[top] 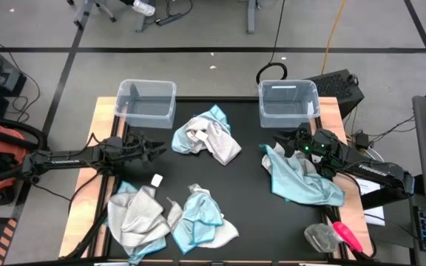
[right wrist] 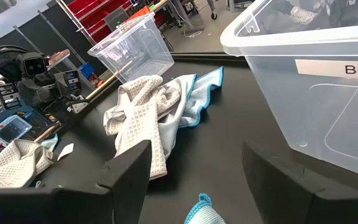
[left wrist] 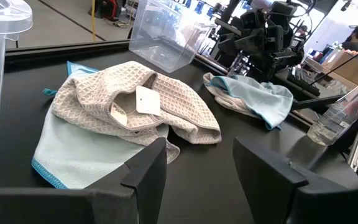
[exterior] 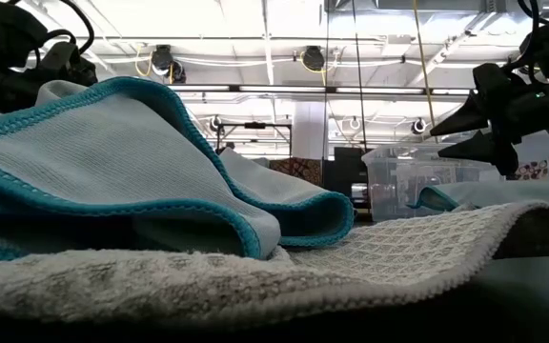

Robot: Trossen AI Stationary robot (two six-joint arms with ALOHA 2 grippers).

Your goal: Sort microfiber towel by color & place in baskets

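Clear plastic rectangular baskets [top: 146, 100] [top: 288, 100] sit upper centre; left gripper [top: 159, 151] and right gripper [top: 281, 142] hover open, apparently empty, beside crumpled grey-and-blue microfiber towels [top: 207, 136].

White label [right wrist: 337, 70] on the side wall of the near clear basket [right wrist: 303, 81], right wrist view: dark letters "Buil", cut off at the frame edge. White lettering on the right arm in the high view, too small to read. White tag [left wrist: 148, 100] on the grey waffle towel [left wrist: 135, 106]: no legible print. Nothing else readable.
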